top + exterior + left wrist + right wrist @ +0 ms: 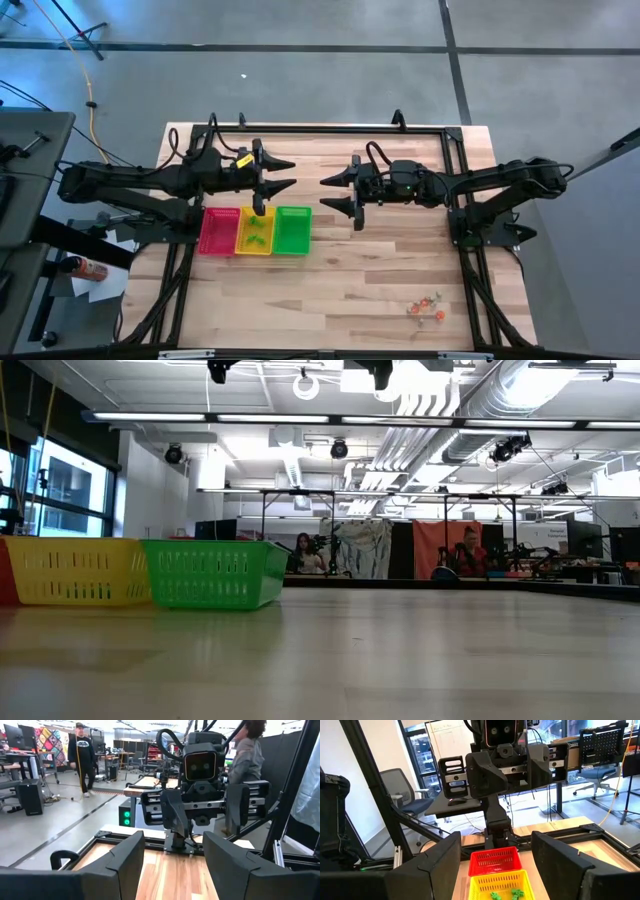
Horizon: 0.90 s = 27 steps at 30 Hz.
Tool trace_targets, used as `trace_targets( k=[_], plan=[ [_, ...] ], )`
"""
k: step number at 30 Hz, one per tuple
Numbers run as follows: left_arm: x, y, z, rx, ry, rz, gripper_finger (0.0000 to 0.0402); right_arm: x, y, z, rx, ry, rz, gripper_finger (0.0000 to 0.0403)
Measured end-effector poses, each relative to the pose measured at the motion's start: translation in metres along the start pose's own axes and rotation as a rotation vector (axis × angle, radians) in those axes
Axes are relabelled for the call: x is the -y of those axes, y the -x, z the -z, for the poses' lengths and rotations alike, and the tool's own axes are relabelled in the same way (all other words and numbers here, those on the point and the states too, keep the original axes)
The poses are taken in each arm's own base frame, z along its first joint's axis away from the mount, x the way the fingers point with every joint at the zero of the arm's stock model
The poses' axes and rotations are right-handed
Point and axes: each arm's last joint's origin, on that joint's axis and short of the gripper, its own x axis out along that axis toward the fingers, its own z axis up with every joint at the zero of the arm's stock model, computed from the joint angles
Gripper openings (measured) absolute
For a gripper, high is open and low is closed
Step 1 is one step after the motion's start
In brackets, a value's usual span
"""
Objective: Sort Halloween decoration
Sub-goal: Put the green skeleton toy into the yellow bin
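Two grippers faced each other above mid-table, left gripper [287, 174] and right gripper [328, 193], both spread and empty. Only the high view showed loose Halloween decoration [427, 306] at the table's [350, 290] five o'clock corner. The high and right wrist views revealed green pieces [505, 894] inside the yellow tray [496, 883], between red tray [493, 860] and green tray [293, 229].

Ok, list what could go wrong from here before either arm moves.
1. The trinkets lie loose near the table's edge, far from the trays; a nudge could knock some off.
2. They are tiny, so the open right gripper may miss one or grab several.
3. The open left gripper faces it closely; they could collide.
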Motion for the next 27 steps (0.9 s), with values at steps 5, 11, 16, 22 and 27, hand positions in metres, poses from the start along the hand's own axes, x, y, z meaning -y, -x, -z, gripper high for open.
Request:
trace_targets(
  k=[5, 11, 16, 22, 27],
  plan=[
    [0.0, 0.0, 0.0, -0.001, 0.011, 0.0, 0.0191, 0.0, 0.0, 0.0, 0.002, 0.0, 0.01, 0.0236],
    [-0.014, 0.001, 0.013, -0.121, 0.244, -0.134, 0.0188, 0.003, 0.0, -0.001, 0.02, -0.002, 0.114, 0.0236],
    [-0.052, 0.009, 0.024, -0.364, 0.323, -0.39, 0.0176, 0.006, 0.001, -0.001, 0.036, -0.007, 0.199, 0.0236],
    [-0.112, 0.018, 0.026, -0.757, 0.35, -0.719, 0.0166, 0.01, 0.002, 0.0, 0.041, 0.011, 0.333, 0.0236],
    [-0.156, 0.027, 0.059, -1.074, 0.467, -0.953, 0.0159, 0.023, 0.004, 0.006, -0.036, 0.107, 0.489, 0.0236]
  ],
)
